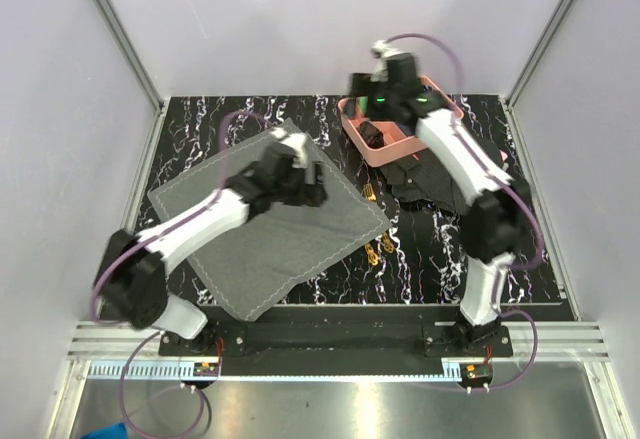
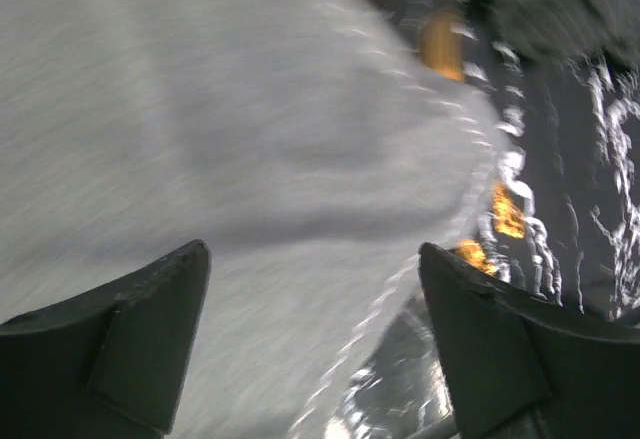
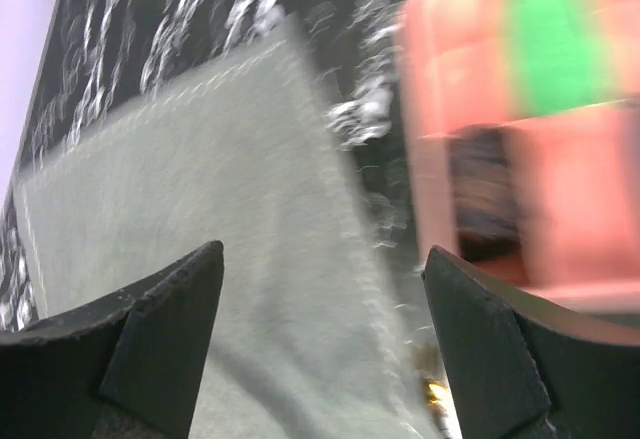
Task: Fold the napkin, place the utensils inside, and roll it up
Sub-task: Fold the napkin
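Overhead and both close wrist views share the napkin.

Probably a robotics lab test cell: plain white panels in aluminium framing enclose the black marbled tabletop on three sides, and two arm bases are bolted to a rail at its near edge.

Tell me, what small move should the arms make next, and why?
The napkin lies flat and unfolded, and the utensils lie at its right edge. The left gripper hovers over that edge, jaws open and empty. So it should probably lower and pinch the edge for the first fold.
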Controlling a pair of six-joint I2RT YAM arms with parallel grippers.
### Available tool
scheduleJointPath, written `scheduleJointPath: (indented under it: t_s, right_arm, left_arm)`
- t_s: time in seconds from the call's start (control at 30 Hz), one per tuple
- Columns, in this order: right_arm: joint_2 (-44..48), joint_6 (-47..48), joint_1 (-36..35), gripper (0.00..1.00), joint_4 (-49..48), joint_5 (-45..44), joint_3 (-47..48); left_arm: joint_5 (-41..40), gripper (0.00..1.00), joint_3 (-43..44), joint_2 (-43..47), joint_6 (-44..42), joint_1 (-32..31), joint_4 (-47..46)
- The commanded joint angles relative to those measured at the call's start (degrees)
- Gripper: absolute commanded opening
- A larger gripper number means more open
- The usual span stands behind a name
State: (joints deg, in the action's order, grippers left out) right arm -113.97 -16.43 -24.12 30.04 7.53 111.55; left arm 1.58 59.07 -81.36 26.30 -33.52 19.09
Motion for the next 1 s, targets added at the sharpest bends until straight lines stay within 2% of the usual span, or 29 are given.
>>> scheduleJointPath:
  t_s: [0.0,0.03,0.1,0.27,0.3,0.4,0.6,0.97]
  right_arm:
    - [13.4,-4.1,9.9,0.89,-0.4,-2.7,-14.7]
    - [15.9,-4.7,13.4,0.88,-0.6,-2.7,-17.2]
    - [22.8,-5.5,16.9,0.89,-0.6,-2.5,-24.0]
    - [33.4,-5.5,27.1,0.90,-0.3,0.6,-32.9]
    - [34.1,-5.5,27.7,0.90,-0.2,0.9,-33.5]
    - [35.3,-4.8,28.8,0.90,0.4,1.6,-34.6]
    - [34.8,-4.9,29.1,0.90,0.6,3.4,-34.7]
    - [34.5,-5.4,29.1,0.91,0.3,4.9,-36.0]
  left_arm:
    - [-7.9,0.81,13.7,-13.7,-3.4,-11.5,-5.5]
    - [-8.3,0.78,16.2,-18.9,-3.6,-13.0,-4.9]
    - [-8.3,0.69,23.0,-23.6,-4.2,-16.5,-3.9]
    - [-6.6,0.59,33.8,-36.1,-4.5,-21.0,-2.1]
    - [-5.8,0.55,36.1,-37.4,-4.2,-21.1,-1.9]
    - [-4.3,0.51,38.6,-41.3,-2.8,-21.3,-1.3]
    - [-3.4,0.50,40.7,-46.5,-1.1,-21.6,0.1]
    - [-4.4,0.43,41.2,-49.3,-0.3,-22.9,0.6]
